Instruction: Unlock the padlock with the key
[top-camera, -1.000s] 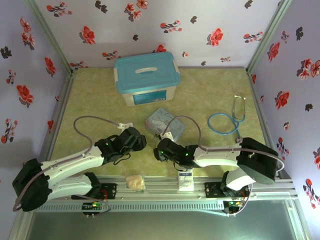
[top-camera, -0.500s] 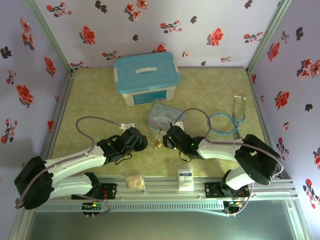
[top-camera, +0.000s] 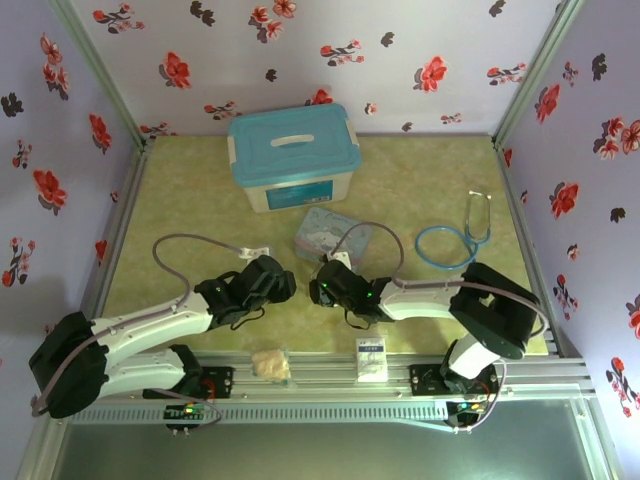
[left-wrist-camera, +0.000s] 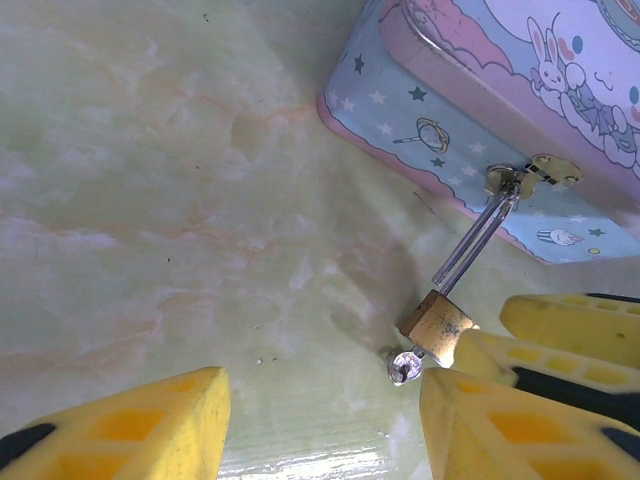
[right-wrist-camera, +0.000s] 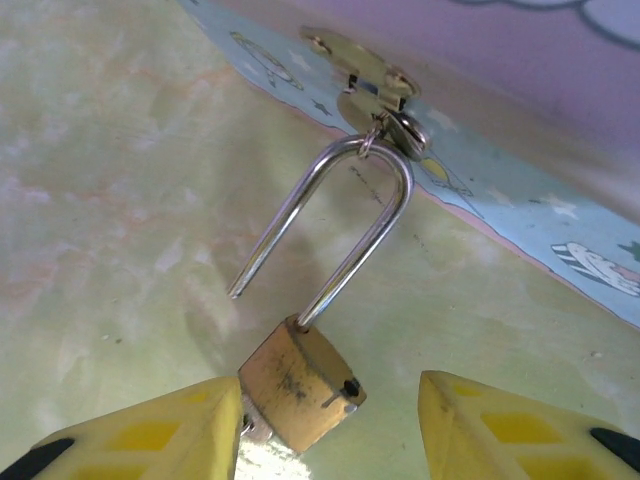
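I see the padlock (right-wrist-camera: 300, 385) near the middle of the worktop (left-wrist-camera: 150, 200). One leg of its shackle is free and the loop is hooked through the hasp of the blue tin (left-wrist-camera: 480, 110). The key (left-wrist-camera: 403, 367) sits in its base. My right claw (right-wrist-camera: 330, 395) is spread either side of the lock body. My left claw (left-wrist-camera: 322, 390) is spread just beside it, pinching nothing.
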